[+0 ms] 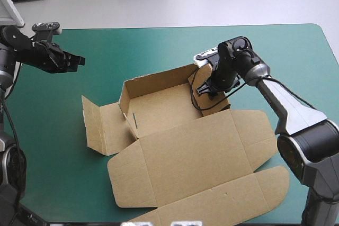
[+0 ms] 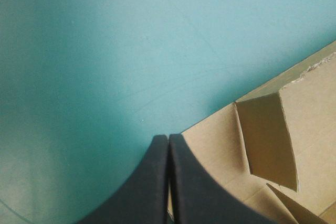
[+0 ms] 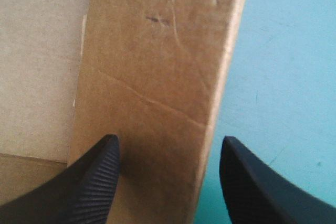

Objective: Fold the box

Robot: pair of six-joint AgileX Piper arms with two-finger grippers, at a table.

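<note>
Right tool (image 3: 169,139) spread, astride box (image 3: 152,66) wall

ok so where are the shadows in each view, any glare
High view: even light, no obvious glare; the box throws a thin dark shadow on the teal-green cover along its left edges. Left wrist view: the cover darkens around the left gripper, jaws shut. Right wrist view: the box wall dims toward the right gripper, jaws open.

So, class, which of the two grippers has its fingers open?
The right gripper: its fingers stand apart astride the box's raised right-hand wall. The left gripper's fingers meet in a point, away from the box.
</note>
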